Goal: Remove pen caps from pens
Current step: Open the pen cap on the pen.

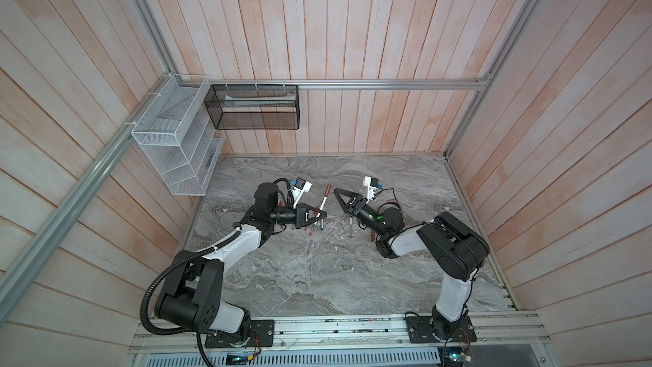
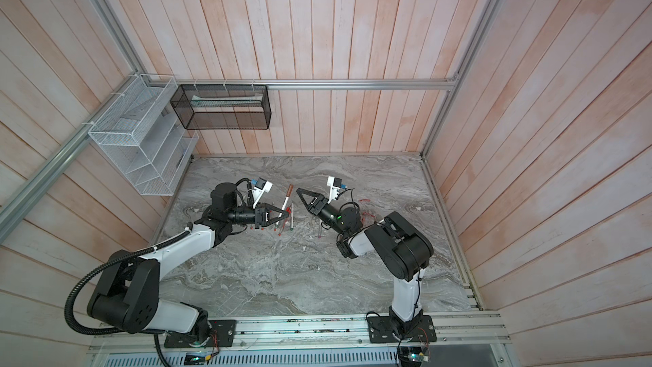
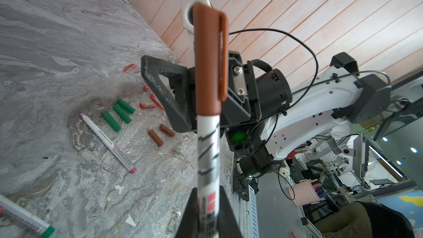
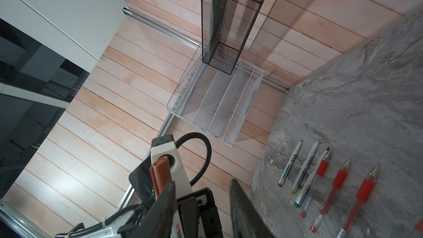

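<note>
My left gripper (image 3: 209, 211) is shut on the barrel of a white pen (image 3: 208, 152). The pen's brown cap (image 3: 209, 65) is on and points away from the jaws. In both top views the pen (image 1: 324, 200) rises from the left gripper (image 1: 321, 214) near the table's middle. My right gripper (image 4: 203, 202) is open just beyond it. The brown cap (image 4: 159, 175) sits beside one of its fingers (image 4: 167, 202), outside the gap. Loose pen caps lie on the table: green (image 3: 119, 113), brown (image 3: 155, 137) and red (image 3: 151, 105). Several uncapped pens (image 4: 305, 165) lie in a row.
An uncapped white marker (image 3: 107, 143) lies by the loose caps, and another pen (image 3: 23, 220) lies nearer the left arm. A white wire rack (image 1: 173, 142) and a black mesh basket (image 1: 254, 107) hang on the walls at the back left.
</note>
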Available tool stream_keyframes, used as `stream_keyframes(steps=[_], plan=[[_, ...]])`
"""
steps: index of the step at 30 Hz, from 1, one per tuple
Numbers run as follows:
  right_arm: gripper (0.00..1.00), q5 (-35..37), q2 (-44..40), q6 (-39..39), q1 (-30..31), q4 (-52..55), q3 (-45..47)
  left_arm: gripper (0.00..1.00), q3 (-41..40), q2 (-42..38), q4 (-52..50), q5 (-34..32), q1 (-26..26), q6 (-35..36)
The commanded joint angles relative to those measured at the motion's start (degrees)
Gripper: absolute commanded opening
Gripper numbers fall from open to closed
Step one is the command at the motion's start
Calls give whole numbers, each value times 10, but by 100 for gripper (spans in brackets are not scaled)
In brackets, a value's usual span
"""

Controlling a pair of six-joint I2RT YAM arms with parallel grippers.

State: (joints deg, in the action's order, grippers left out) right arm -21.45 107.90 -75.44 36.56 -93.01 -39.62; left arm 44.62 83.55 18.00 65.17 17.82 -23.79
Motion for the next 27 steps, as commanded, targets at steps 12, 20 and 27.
stream_keyframes(steps=[12,20,27], plan=[[39,-54,0,14,21,-56,-54,0,8,16,-5,16,14,10],[2,-57,4,12,15,-62,-54,0,4,17,-14,8,22,26],[0,-62,-61,14,-56,-32,-25,0,4,25,-57,-21,48,67]])
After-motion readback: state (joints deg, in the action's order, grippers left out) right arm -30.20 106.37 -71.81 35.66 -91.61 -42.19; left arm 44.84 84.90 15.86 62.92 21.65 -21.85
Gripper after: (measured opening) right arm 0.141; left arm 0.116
